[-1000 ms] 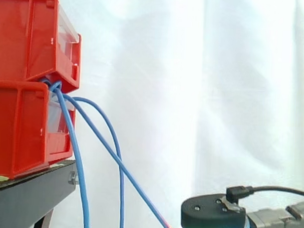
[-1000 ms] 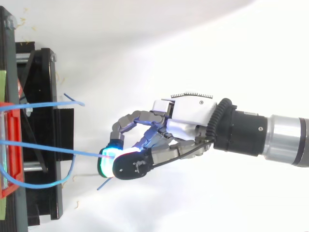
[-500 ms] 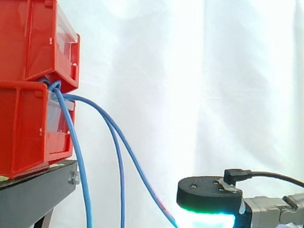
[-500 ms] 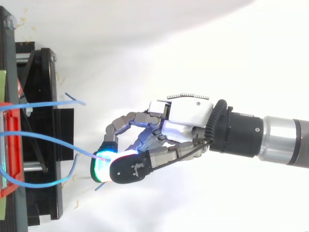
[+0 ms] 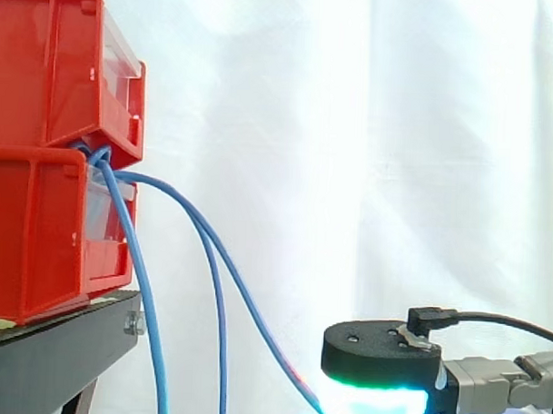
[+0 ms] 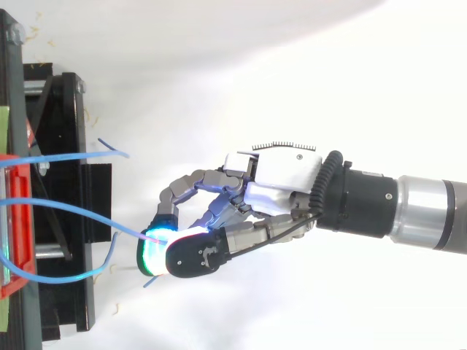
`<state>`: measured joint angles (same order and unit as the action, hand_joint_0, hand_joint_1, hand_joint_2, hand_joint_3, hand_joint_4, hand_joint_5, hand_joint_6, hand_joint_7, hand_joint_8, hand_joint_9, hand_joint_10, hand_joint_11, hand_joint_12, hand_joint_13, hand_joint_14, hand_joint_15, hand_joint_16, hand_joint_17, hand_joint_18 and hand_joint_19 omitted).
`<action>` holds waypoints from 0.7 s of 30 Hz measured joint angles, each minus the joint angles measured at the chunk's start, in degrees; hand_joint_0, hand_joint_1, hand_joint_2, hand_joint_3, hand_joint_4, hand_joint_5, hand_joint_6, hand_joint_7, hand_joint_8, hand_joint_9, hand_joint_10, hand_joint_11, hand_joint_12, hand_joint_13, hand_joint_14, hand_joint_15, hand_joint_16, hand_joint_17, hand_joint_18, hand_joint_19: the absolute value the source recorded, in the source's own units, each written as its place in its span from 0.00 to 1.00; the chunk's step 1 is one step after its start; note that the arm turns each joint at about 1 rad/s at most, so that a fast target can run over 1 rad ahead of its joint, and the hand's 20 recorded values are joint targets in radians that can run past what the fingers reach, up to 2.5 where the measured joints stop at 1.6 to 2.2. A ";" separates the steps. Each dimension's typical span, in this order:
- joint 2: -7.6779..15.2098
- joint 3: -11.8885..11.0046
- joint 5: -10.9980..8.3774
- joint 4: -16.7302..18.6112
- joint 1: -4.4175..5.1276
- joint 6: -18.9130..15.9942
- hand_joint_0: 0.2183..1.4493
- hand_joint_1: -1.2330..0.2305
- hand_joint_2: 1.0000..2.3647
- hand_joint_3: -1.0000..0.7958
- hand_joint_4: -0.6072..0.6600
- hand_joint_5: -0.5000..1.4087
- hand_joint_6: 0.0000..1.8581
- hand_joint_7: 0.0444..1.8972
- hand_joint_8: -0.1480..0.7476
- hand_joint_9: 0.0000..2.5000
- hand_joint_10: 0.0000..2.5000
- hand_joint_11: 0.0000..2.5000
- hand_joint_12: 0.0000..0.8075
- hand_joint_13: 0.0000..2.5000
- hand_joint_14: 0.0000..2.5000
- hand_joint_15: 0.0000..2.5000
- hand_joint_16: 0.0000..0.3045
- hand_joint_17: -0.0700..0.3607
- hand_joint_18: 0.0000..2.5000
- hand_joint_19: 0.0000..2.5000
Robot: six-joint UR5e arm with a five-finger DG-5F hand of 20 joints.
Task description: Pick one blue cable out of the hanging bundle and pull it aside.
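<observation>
Three blue cables hang from the gap between the stacked red bins [image 5: 51, 154]. My hand [image 6: 248, 208] reaches in from the right, and its glowing fingertips [image 6: 155, 251] pinch one blue cable [image 6: 80, 214] near its free end. That cable sags in a loose curve from the bins to my fingertips [image 5: 374, 406], seen in the side view as the rightmost blue cable [image 5: 246, 306]. The other two blue cables [image 5: 141, 302] hang straight down beside the stand; from above, one blue cable [image 6: 73, 155] ends loose near the top of the stand.
The red bins sit on a black stand [image 6: 62, 197] at the left, with its edge [image 5: 63, 345] low in the side view. A white curtain [image 5: 369, 156] forms the backdrop. White floor [image 6: 255, 87] lies open around my hand.
One second ago the pinched cable ran taut and straight; my hand has since shifted left toward the stand and the cable now sags. Nothing has moved in the last half second.
</observation>
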<state>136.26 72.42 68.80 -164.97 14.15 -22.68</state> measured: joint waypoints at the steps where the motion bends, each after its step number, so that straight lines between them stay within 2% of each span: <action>1: -0.01 0.00 0.00 0.00 0.00 0.00 0.20 0.30 0.37 0.55 0.39 0.26 0.46 0.57 0.47 0.38 0.00 0.02 0.58 0.32 0.01 0.18 0.25 0.57 0.26 0.24; 21: -0.02 0.00 0.01 0.00 0.00 0.00 0.20 0.30 0.36 0.55 0.39 0.26 0.46 0.57 0.46 0.38 0.00 0.02 0.59 0.33 0.01 0.18 0.25 0.57 0.26 0.24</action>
<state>136.24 72.42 68.80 -164.97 14.15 -22.68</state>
